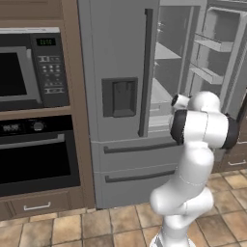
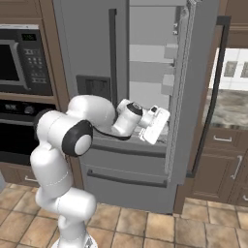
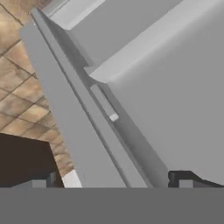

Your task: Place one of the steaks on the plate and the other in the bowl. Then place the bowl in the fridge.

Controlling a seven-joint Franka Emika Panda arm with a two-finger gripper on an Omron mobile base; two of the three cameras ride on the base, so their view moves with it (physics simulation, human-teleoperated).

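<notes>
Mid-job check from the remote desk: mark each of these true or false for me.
1. The tall grey double-door fridge has its right door swung open. True.
2. The end effector is shut on a steak. False: its fingers are spread with nothing between them.
3. The black built-in oven door hangs open. False: it is closed.
4. The end effector is at the fridge's open side. True.

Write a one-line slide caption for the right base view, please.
White arm reaches toward the open fridge, fingers at shelf level.
</notes>
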